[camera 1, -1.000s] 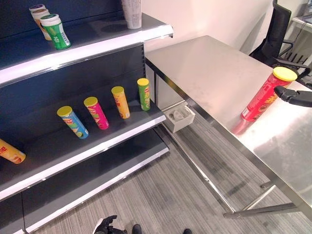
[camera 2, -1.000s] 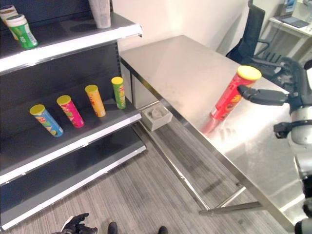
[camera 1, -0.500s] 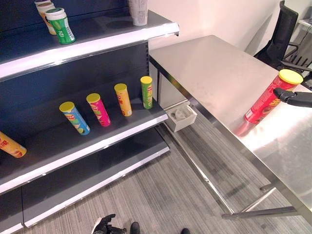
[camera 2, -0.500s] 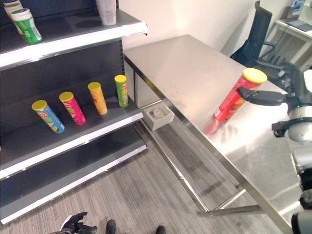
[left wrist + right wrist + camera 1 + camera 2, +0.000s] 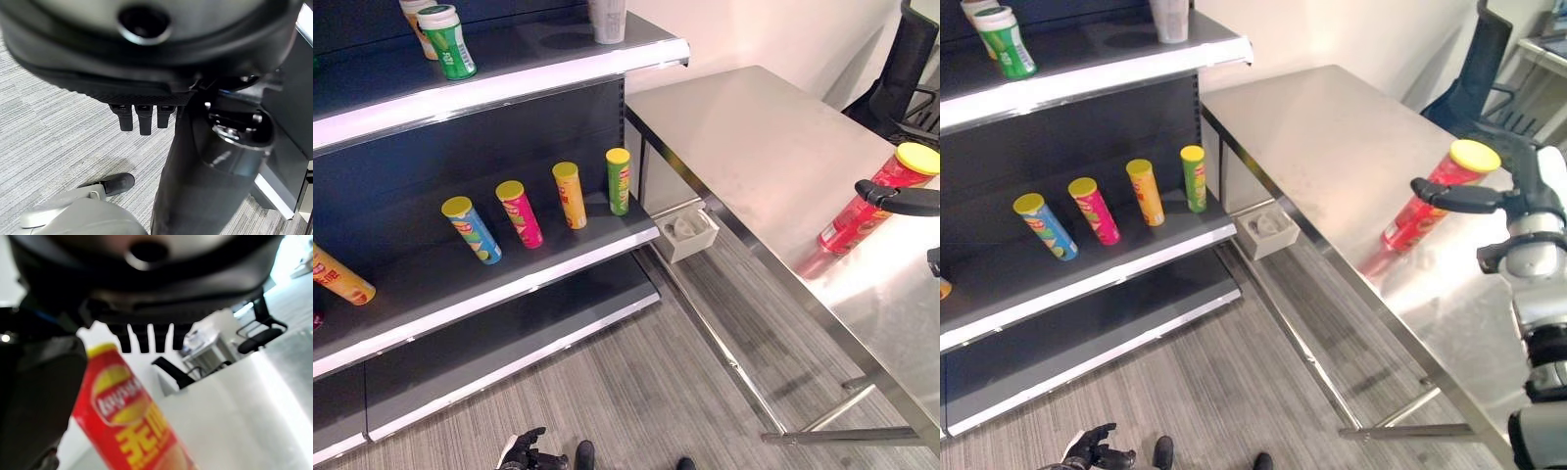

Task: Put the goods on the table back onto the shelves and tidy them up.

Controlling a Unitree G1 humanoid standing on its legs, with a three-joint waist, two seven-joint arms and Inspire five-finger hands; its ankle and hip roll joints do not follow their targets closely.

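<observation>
A tall red chip can point(image 5: 1427, 208) with a yellow lid stands upright on the steel table point(image 5: 1332, 137), near its front edge. My right hand point(image 5: 1489, 199) is at the can's upper part, just under the lid. Its thumb lies across the can's front and its straight fingers point(image 5: 146, 340) reach past the can point(image 5: 122, 416), apart from it. The hand is open. My left hand point(image 5: 524, 452) hangs low over the floor with relaxed fingers and holds nothing.
The dark shelf unit point(image 5: 509, 284) carries blue point(image 5: 472, 230), pink point(image 5: 520, 213), orange point(image 5: 571, 195) and green point(image 5: 619, 181) cans on its middle board. A green bottle point(image 5: 448, 41) stands on top. A white box point(image 5: 687, 233) sits under the table; a black chair point(image 5: 911, 69) is behind.
The camera has shifted, so the whole scene sits differently in view. My right thumb reaches a little farther across the red can's front. The can stays upright.
</observation>
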